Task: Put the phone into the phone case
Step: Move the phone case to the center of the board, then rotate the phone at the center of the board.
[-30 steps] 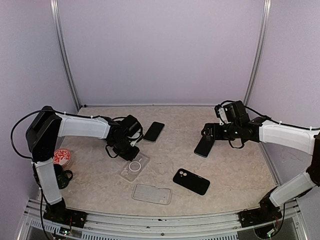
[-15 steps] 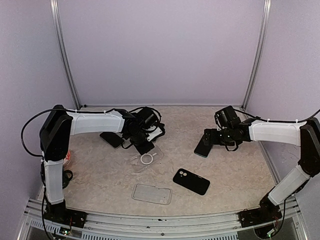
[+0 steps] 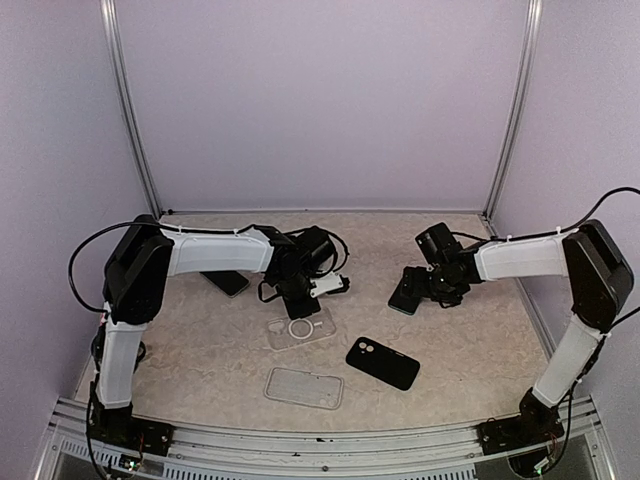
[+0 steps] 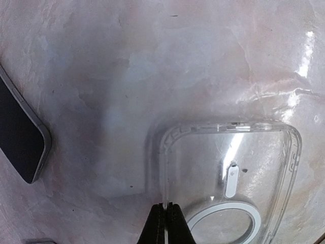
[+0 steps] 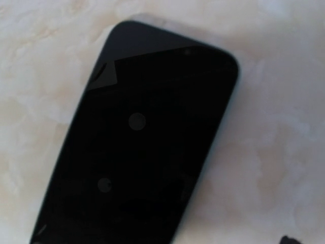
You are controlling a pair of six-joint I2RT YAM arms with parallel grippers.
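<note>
A: Left gripper (image 4: 165,223) pinched shut on the clear case (image 4: 228,173) rim. Right gripper (image 3: 418,287) spread wide above the phone (image 5: 142,152), which is flat on the table (image 3: 480,340), close below it.
B: Risk: thin rim slips, case skids off.

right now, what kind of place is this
Probably a lab robot test cell: plain walls framed by a metal post, a marbled tabletop, and a clear case and dark phone laid out as props.
</note>
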